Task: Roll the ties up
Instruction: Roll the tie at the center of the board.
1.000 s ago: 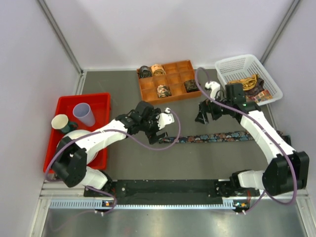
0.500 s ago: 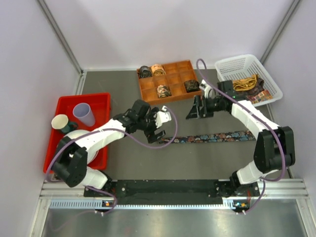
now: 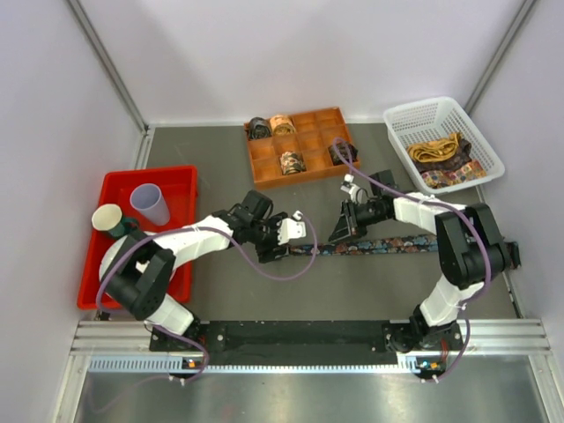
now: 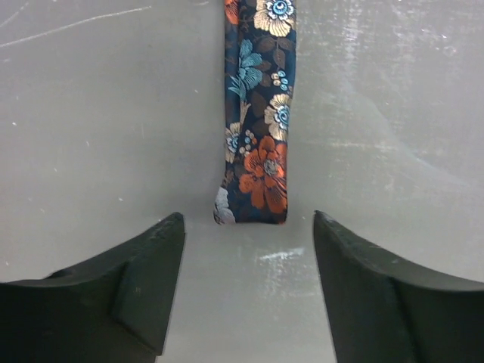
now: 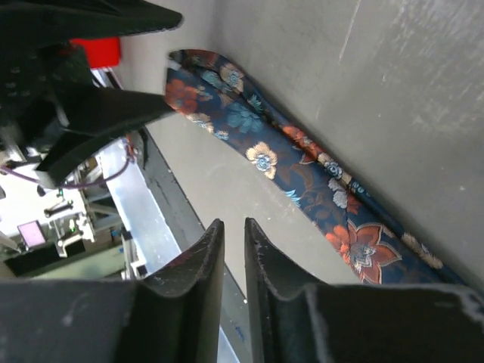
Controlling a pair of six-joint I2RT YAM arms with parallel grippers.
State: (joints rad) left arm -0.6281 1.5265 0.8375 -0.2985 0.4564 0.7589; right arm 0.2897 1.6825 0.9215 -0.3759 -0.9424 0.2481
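One floral tie [image 3: 388,245] lay flat and unrolled on the grey surface [image 3: 220,291], on the near side of the orange tray [image 3: 313,139]. Left claw [image 3: 286,242] was released, near-left of the tray, with its fingers spread wide and the tie's narrow end just beyond them, untouched. Right claw [image 3: 342,231] was all but clenched, with a thin gap between its fingers and nothing gripped. It hung over the tie straight out from the tray's near edge; contact could not be judged. Four coiled ties [image 3: 292,162] sat in tray compartments.
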